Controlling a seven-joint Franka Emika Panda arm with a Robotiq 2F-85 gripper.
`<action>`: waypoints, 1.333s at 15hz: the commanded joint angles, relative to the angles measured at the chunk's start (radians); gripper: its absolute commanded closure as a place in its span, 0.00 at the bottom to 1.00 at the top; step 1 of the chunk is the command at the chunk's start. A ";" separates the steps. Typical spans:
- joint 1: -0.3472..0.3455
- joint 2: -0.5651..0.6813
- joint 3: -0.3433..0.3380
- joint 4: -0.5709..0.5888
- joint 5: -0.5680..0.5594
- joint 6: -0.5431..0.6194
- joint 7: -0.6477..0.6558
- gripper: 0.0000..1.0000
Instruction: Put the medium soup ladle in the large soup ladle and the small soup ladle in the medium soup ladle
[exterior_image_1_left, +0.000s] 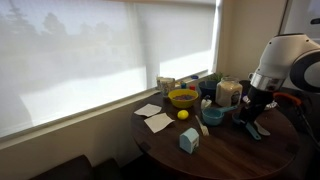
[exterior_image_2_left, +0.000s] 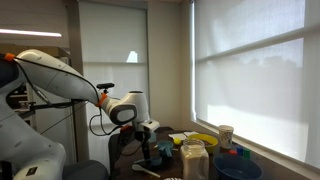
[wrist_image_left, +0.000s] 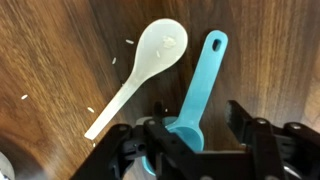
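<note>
Pick step: gripper (wrist_image_left: 195, 142) straddles teal ladle (wrist_image_left: 200, 85) bowl, handle toward 1 o'clock, white spoon (wrist_image_left: 160, 48) at 11; jaws still open and closing, so next finish the grip, then lift.

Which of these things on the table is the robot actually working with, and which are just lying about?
For the job: teal scoop under the pincer; larger teal scoop.

Just lying about: white spoon, yellow bowl, jar, paper napkins, small blue carton.
</note>
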 joint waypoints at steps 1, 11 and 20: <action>-0.015 0.015 0.023 0.002 0.020 0.025 0.017 0.48; -0.002 0.033 0.018 0.002 0.052 0.018 0.009 0.80; 0.044 -0.037 0.027 0.008 0.124 -0.025 0.006 0.98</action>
